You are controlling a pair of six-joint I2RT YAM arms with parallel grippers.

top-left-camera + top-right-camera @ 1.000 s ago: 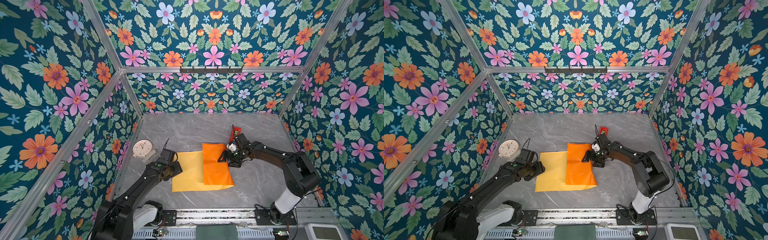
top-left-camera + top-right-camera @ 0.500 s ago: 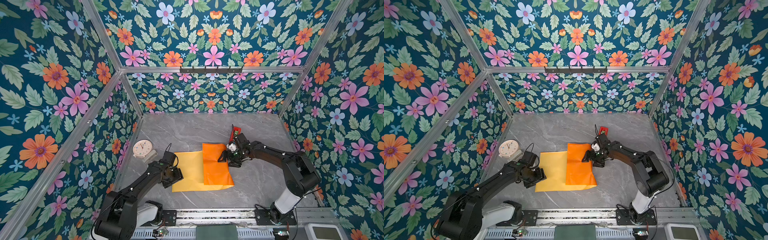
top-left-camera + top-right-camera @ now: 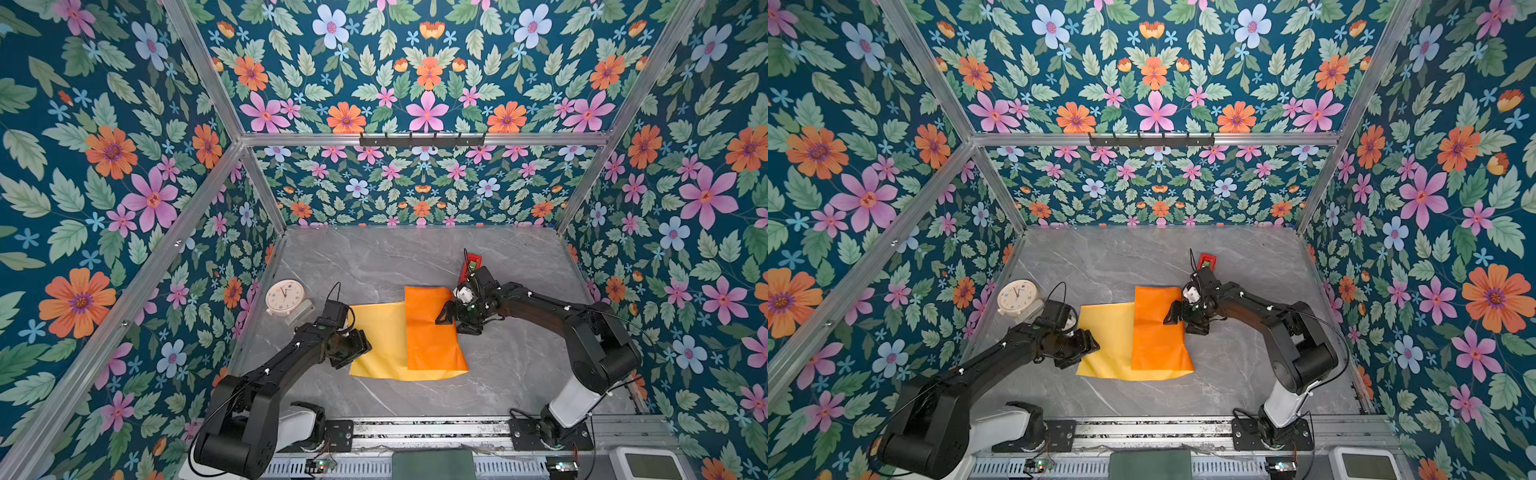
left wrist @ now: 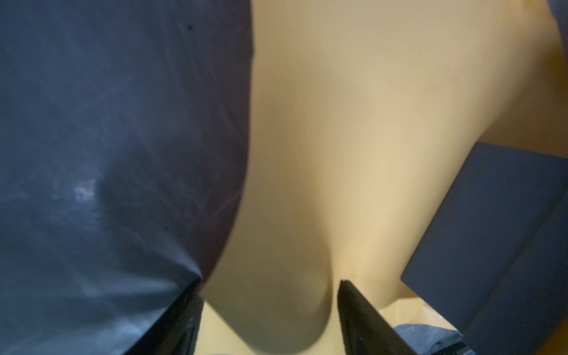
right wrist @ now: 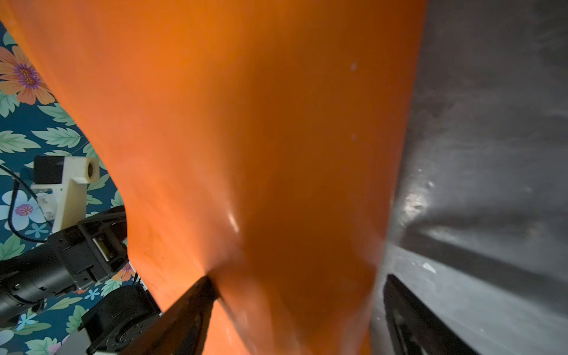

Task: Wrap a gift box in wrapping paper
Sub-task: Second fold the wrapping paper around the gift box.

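Note:
The wrapping paper (image 3: pixel 378 340) lies flat on the grey table, matte yellow side up at the left. Its glossy orange flap (image 3: pixel 430 332) is folded over on the right. The gift box is hidden under that flap in both top views; the left wrist view shows a dark navy corner of it (image 4: pixel 498 221) on the yellow sheet. My left gripper (image 3: pixel 360 352) (image 4: pixel 270 282) is open, with the curled left edge of the paper between its jaws. My right gripper (image 3: pixel 455 324) (image 5: pixel 298 279) is open at the flap's right edge, one fingertip (image 5: pixel 203 285) denting the orange paper, the other over the table.
A cream clock (image 3: pixel 284 296) on a small stand sits at the left wall, just behind my left arm. A red tape dispenser (image 3: pixel 470 266) stands behind my right wrist. Floral walls close in the left, back and right sides.
My left gripper has slid toward the table's front and a little right, onto the paper's left edge. The right arm has not moved, but the paper's left front edge has been pushed in and curled up.

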